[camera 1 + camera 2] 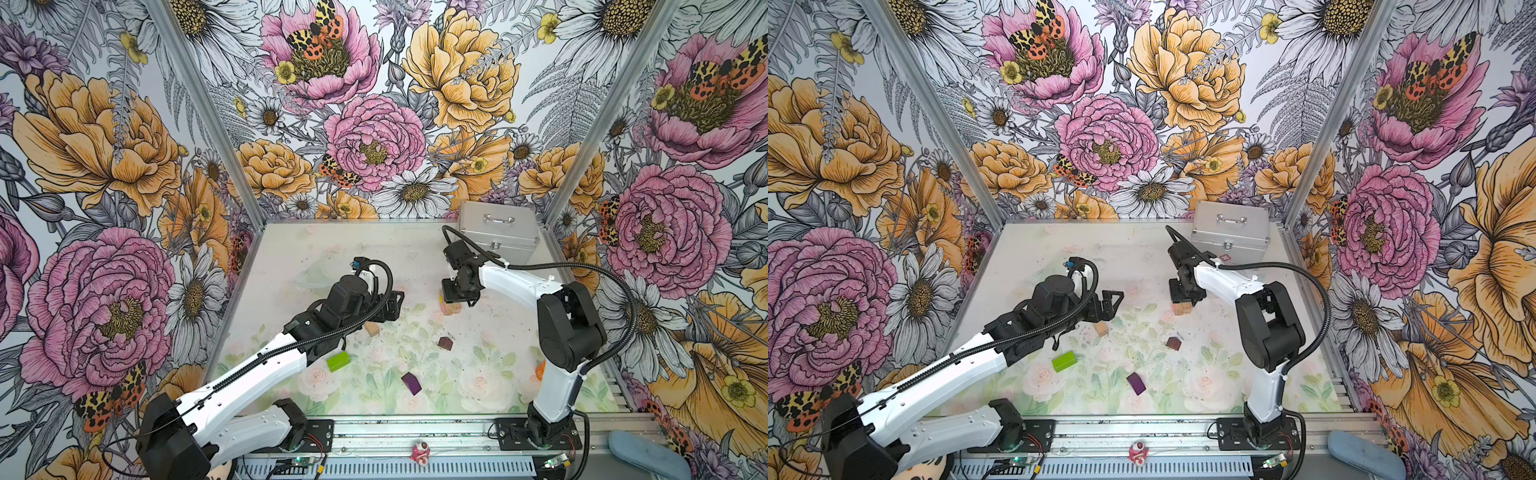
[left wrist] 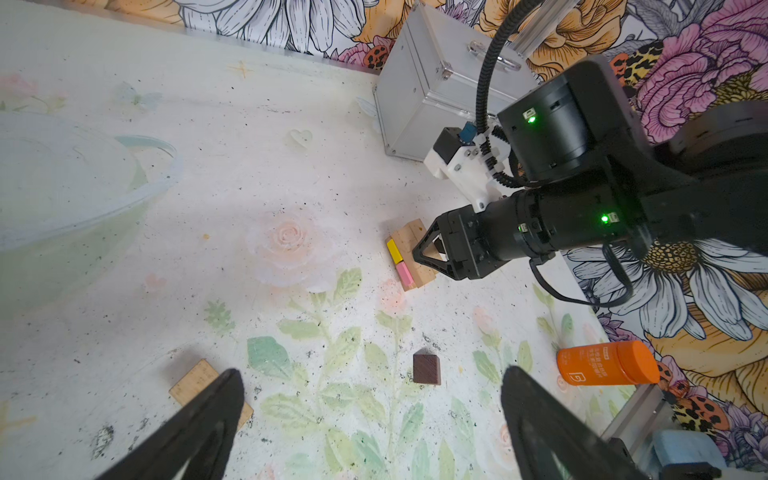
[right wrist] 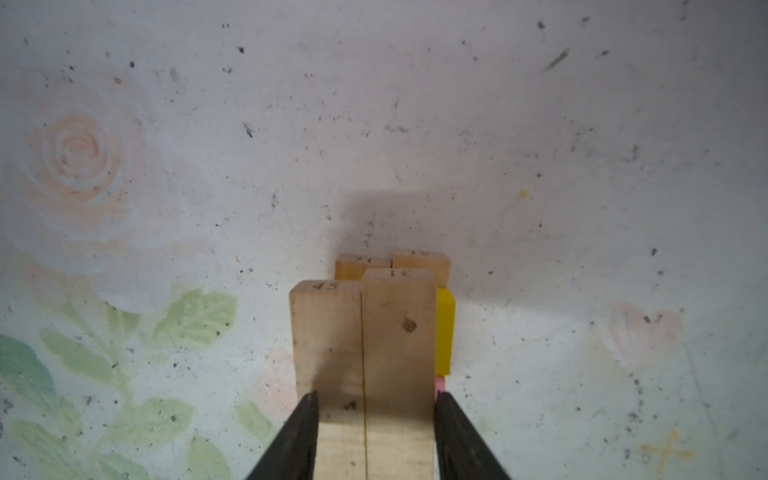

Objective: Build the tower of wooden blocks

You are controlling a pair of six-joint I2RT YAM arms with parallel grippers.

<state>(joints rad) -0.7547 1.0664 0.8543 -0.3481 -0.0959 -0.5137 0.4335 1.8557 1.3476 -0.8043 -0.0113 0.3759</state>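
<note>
The wood block tower stands right of the table's middle: tan bricks crossed in layers, with a yellow brick and a pink brick low on one side. My right gripper reaches down from above, its fingers part open at the two top tan bricks. My left gripper hovers wide open and empty to the tower's left. Loose on the mat lie a tan brick, a dark-brown brick, a lime-green brick and a purple brick.
A silver metal case stands at the back right, behind the right arm. An orange bottle lies near the right edge. A clear plastic bowl sits at the back left of the mat. A blue cloth lies off the front right corner.
</note>
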